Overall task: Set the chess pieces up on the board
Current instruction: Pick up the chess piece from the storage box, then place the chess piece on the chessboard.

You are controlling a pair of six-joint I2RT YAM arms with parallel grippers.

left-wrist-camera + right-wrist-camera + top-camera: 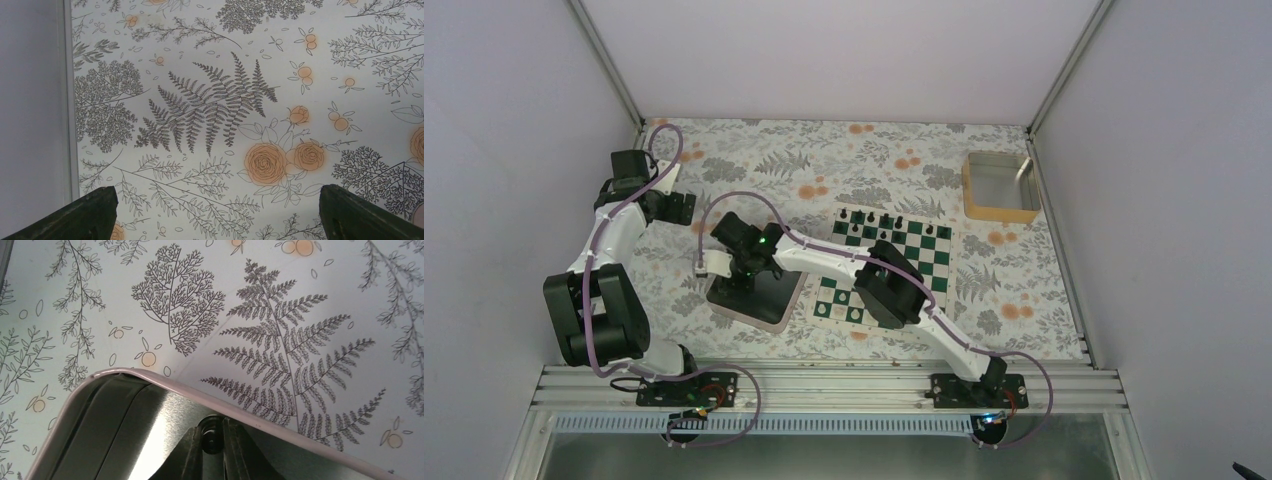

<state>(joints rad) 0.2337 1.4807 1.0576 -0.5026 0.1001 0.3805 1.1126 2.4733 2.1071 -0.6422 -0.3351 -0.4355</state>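
Top external view: the board lies flat on the counter, right of centre. Its edges are turned slightly clockwise from the counter's near edge. Black chess pieces stand in two rows near the board's far edge. The rows run left to right and drop slightly toward the right. The pieces are too small here to tell their type or tilt. The right arm passes over the near-left part of the board and reaches left to a shiny metal tray just beside the board. The left arm is folded at the left side, well apart from board and tray. A yellow-walled box sits near the far right corner.

Right wrist view: the right jaws stand nearly closed inside the tray, near one rounded corner. One black chess piece sits between the fingers, which meet it on both sides. The piece shows only a small rounded outline. Its long axis, and whether it is upright or tilted, cannot be read.

Left wrist view: the left jaws stand fully apart, with one finger at each lower corner of the frame. Nothing lies between them, and only the fern-and-rose printed counter is below.
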